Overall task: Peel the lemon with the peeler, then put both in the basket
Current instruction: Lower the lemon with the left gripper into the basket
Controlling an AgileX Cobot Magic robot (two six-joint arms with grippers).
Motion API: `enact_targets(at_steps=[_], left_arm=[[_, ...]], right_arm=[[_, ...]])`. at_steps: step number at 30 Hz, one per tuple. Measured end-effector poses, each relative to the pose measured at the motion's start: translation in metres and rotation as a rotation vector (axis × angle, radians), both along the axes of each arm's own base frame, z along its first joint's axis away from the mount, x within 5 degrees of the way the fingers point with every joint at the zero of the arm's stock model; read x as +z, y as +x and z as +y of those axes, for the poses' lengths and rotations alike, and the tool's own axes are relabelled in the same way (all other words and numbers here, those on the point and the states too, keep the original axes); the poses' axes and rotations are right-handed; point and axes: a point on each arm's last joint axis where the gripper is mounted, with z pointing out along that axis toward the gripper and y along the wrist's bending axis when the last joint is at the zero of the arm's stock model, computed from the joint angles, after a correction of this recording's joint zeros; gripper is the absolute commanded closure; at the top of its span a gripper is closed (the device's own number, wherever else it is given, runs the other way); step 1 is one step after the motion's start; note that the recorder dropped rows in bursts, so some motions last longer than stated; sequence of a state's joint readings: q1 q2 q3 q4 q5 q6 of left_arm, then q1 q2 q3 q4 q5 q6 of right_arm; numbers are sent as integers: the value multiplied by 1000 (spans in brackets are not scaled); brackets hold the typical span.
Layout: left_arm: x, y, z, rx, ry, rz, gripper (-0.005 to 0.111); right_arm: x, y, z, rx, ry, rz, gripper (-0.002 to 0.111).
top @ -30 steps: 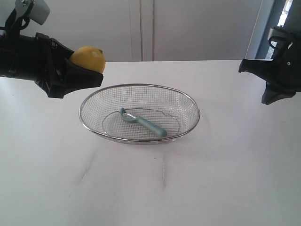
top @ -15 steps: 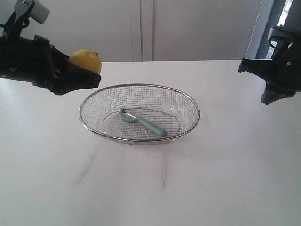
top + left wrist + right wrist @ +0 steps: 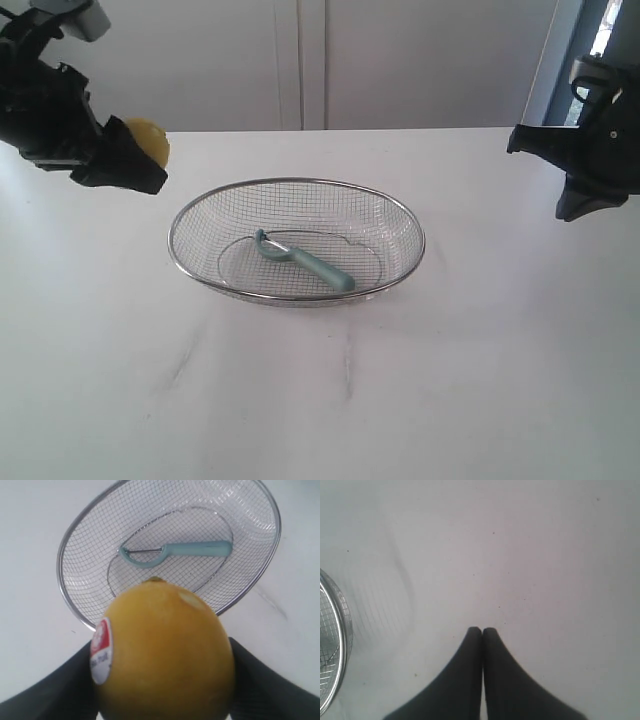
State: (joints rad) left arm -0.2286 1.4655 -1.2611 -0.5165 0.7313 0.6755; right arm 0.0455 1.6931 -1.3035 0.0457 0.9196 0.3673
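So, left gripper (image 3: 128, 165) has the lemon (image 3: 150, 142) clamped between its jaws, held up off the table (image 3: 470, 380), to the left of the basket (image 3: 300, 182) and not in it. Lemon looks firm but round and waxy, so it'll likely slip or roll; grip it across the middle, clear of the sticker (image 3: 101, 650). Right gripper (image 3: 482, 630) is closed and empty. Basket holds only the peeler (image 3: 303, 260), flat on the mesh bottom
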Motion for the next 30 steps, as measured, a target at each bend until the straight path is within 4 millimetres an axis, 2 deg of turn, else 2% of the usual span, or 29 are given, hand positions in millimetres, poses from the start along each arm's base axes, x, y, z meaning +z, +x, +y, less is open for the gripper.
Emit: enact_targets(at_steps=[9, 18, 25, 30], left_arm=[[-10, 8, -39, -34, 145, 69, 107], [-26, 30, -75, -46, 278, 74, 107], [-45, 56, -88, -38, 338, 90, 107], [-70, 69, -94, -44, 370, 127, 107]], right_arm=[[0, 0, 0, 0, 0, 0, 108], [0, 0, 0, 0, 0, 0, 108], [0, 0, 0, 0, 0, 0, 108], [0, 0, 0, 0, 0, -1, 108]])
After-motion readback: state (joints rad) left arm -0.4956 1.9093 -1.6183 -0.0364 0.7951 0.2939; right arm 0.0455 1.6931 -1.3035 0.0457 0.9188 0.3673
